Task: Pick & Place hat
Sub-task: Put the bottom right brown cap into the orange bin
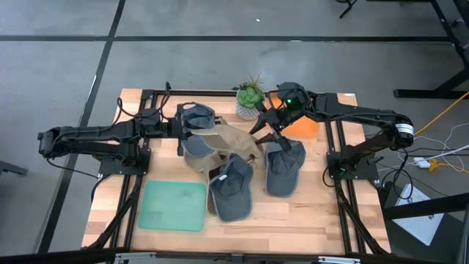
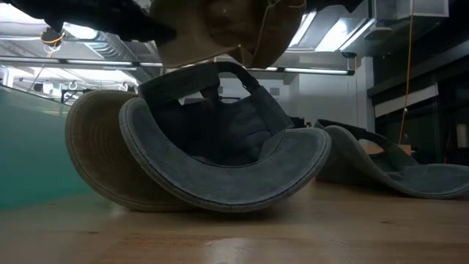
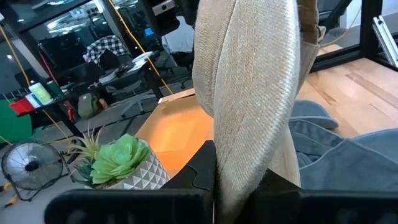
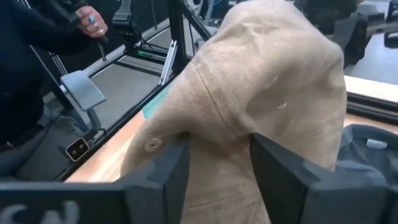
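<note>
The tan hat (image 1: 229, 139) hung above the middle of the wooden table (image 1: 322, 216), between the two arms. The left gripper (image 1: 192, 132) reached in from the left side and had its fingers clamped on the hat's brim, which in the left wrist view stood on edge as a pale woven band (image 3: 255, 99) rising from between the dark fingers (image 3: 124, 202). The right gripper (image 1: 262, 134) came in from the right, and its two fingers (image 4: 283, 168) were still open, closing in on the crown of the tan hat (image 4: 261, 87). Under the tan hat lay several grey hats: one (image 1: 196, 116) near the left gripper at the back, one (image 1: 233, 189) in front of the middle, and one (image 1: 284, 167) to the right below the right gripper. In the low view the nearest grey hat (image 2: 227, 158) lay upside down with its brim curling upward, and the tan hat (image 2: 220, 29) hung just above it. A green mat (image 1: 174, 205) lay flat on the front left of the table, well apart from the held hat. A small potted plant (image 1: 250, 100) stood at the back edge, just beside an orange pad (image 1: 304, 126) that lay partly under the right arm. In the right wrist view a person's hand (image 4: 92, 20) showed beyond the table, away from the grippers.
</note>
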Robot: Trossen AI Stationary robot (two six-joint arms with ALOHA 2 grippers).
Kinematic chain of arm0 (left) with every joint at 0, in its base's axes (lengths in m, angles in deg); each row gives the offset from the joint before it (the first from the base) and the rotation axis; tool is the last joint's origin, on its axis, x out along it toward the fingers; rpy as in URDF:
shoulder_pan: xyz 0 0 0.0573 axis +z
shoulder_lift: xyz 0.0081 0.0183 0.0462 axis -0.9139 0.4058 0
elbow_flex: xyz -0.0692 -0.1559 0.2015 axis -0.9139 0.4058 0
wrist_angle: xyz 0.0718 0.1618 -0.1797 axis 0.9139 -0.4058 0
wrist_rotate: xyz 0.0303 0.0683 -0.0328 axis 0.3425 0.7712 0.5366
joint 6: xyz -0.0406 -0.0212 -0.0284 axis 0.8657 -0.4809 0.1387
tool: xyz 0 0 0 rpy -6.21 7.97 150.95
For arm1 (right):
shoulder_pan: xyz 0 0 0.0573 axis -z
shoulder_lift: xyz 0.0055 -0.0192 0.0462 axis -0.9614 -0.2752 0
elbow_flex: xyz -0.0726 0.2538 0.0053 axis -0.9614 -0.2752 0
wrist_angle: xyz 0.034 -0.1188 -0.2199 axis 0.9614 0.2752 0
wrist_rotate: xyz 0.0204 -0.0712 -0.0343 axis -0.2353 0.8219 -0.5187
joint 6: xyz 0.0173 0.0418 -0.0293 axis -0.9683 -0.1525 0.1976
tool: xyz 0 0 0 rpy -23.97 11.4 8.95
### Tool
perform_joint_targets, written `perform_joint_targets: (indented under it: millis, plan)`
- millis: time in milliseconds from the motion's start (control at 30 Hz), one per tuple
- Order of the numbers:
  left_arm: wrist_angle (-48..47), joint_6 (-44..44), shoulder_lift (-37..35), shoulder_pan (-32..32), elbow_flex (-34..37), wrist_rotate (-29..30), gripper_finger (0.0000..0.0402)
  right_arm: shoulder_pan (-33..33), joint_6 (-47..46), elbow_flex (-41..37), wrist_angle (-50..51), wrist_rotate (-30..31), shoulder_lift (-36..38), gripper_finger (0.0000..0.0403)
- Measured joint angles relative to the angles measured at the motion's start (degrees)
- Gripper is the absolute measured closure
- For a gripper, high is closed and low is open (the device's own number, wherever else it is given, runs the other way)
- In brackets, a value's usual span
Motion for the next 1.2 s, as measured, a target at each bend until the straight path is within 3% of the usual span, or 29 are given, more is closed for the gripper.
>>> perform_joint_targets:
  millis: [367,633,933,1200]
  plan:
    - [0.91,3.08,0.02,-0.02,-0.02,1.02,0.0389,-0.07,0.59,0.0,-1.03,2.21,-0.07,0.0394]
    - [0.68,6.47,0.02,-0.02,-0.02,1.87,0.0389,-0.07,0.63,0.0,-0.98,16.11,-0.07,0.0399]
    - [-4.29,11.34,0.02,-0.04,-0.07,13.04,0.0389,0.2,0.48,0.25,-0.96,29.78,0.15,0.04]
    - [-5.12,13.28,0.02,-0.04,-0.07,15.07,0.0388,0.02,0.31,1.03,-5.12,46.32,2.21,0.0401]
